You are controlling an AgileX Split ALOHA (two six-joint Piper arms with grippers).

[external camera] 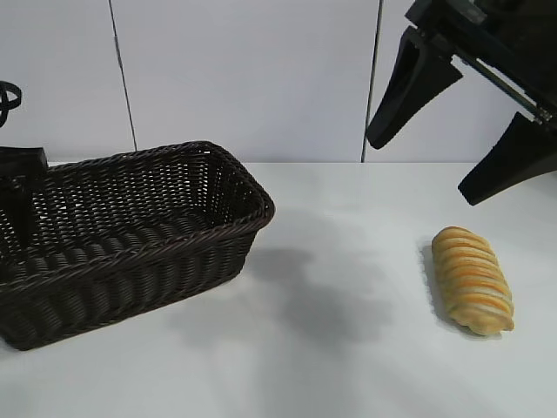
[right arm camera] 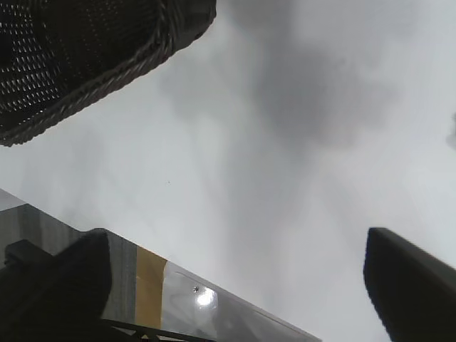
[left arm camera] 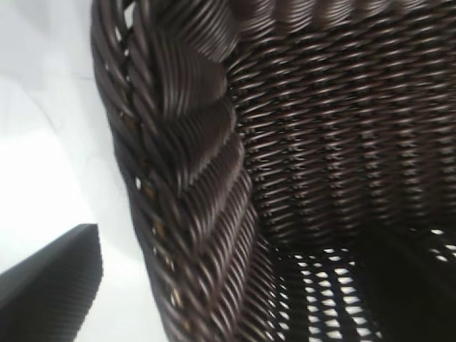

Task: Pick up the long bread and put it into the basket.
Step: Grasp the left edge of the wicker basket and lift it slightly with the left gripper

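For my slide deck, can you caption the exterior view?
Open right gripper hovers above the long bread on the white table; the empty basket waits at left.

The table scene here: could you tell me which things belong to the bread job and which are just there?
Part of the job:
- long bread, lying on the table, right side
- basket, left side, no bread in it
- right gripper, open, above the bread
- left gripper, open, at the basket's far left end

Just there:
- white table
- panelled wall
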